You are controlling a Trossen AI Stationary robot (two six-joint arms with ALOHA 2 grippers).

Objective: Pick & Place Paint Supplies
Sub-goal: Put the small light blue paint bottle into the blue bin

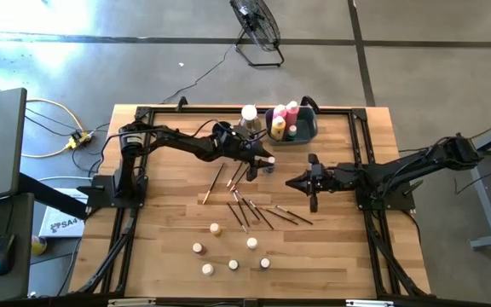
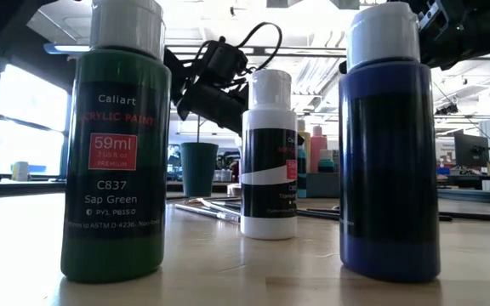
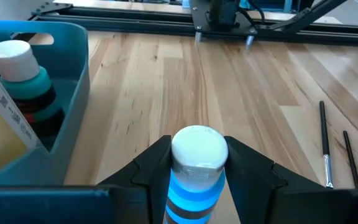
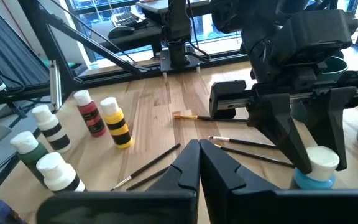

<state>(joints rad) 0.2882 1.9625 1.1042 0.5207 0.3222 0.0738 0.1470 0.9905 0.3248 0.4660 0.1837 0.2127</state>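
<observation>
My left gripper (image 1: 267, 160) is shut on a light blue paint bottle (image 3: 192, 194) with a white cap, just in front of the grey-blue bin (image 1: 307, 130). The bin holds pink, yellow and teal bottles (image 1: 281, 119). Whether the blue bottle's base touches the table cannot be told. Thin dark-handled brushes (image 1: 250, 209) lie flat mid-table. Several white-capped bottles (image 1: 228, 251) stand upright near the front edge. My right gripper (image 1: 290, 182) hovers shut at mid-table, right of the brushes, holding nothing. My left gripper pinches the blue bottle at its white cap (image 3: 199, 144) and shoulder, one finger (image 3: 151, 165) on each side. The fingers come from the table's left, slanting downward. The bottle stands upright between them (image 4: 314, 175).
A round cup (image 1: 248, 119) stands left of the bin at the back. A dark metal frame (image 1: 228, 111) runs along the table's edges. In the low view the front bottles, green (image 2: 116, 144), white (image 2: 268, 161) and dark blue (image 2: 390, 144), loom large. Bare wood lies at the front right.
</observation>
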